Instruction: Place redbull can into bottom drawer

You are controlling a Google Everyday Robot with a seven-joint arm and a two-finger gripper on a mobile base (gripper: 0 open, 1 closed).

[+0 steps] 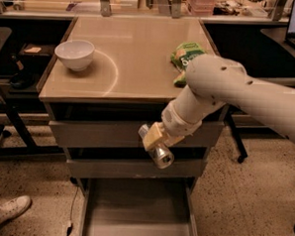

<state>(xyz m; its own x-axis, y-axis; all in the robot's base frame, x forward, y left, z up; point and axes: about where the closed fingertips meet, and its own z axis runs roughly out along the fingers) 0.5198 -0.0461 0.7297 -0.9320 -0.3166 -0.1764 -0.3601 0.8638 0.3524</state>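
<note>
My gripper (155, 140) hangs in front of the two upper drawers, below the table's front edge. It is shut on the redbull can (160, 154), which lies tilted in the grip with its shiny silver end pointing down and toward the camera. The bottom drawer (138, 209) is pulled out below the can, a wide shallow grey tray with a flat bare floor and thin side walls. The can is above the drawer's back part, apart from it.
A white bowl (75, 54) sits on the tan tabletop (130, 59) at the left. A green snack bag (186, 56) lies at the right, partly behind my arm. A person's white shoe (6, 211) is at the lower left. A black desk leg stands at the right.
</note>
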